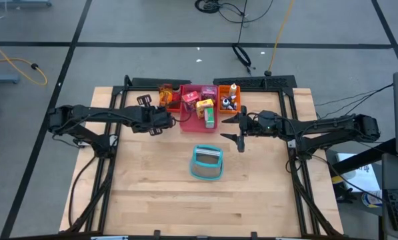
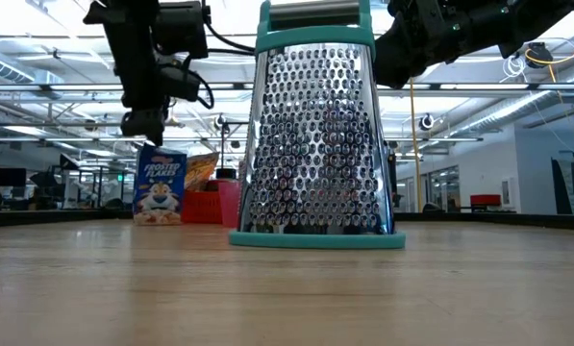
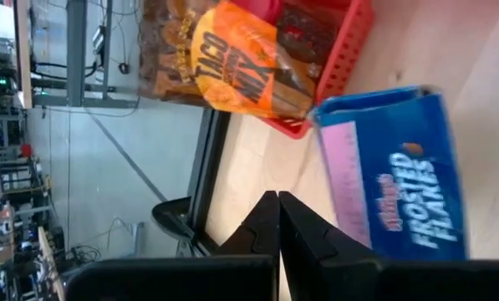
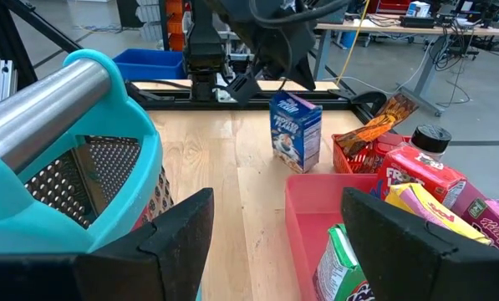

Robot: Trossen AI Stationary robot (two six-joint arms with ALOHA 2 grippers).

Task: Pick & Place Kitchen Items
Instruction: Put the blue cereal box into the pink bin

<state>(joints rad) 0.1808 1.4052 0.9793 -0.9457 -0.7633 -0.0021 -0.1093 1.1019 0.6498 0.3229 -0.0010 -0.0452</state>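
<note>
High view, left gripper (image 1: 164, 120): jaws shut on nothing, just at 9 o'clock of the pink tray (image 1: 199, 121); the small cereal box (image 1: 145, 101) stands on the worktop (image 1: 152, 187) beneath it, hidden by it.
High view, right gripper (image 1: 241, 133): jaws wide and empty, at 1 o'clock of the teal grater (image 1: 207, 163), just below the orange tray (image 1: 230, 107).
High view, cartons: several sit in the pink tray; the taco bag (image 1: 165, 95) lies in the red tray (image 1: 175, 105).
Low view: cereal box (image 2: 160, 185) upright on the worktop, left gripper (image 2: 143, 124) hanging above it, not touching.
Left wrist view: closed fingertips (image 3: 276, 219) meet with nothing between them; cereal box (image 3: 395, 176) just beside them, taco bag (image 3: 241, 63) beyond in the red tray.
Right wrist view: open fingers (image 4: 186, 230) frame the pink tray's wall (image 4: 303, 196) and bare worktop.
Step, judged: the box looks set down beside the trays, or a grasp missed it.
Next move, judged: reopen the left jaws, square them across the box's narrow faces, and keep clear of the red tray's rim.
</note>
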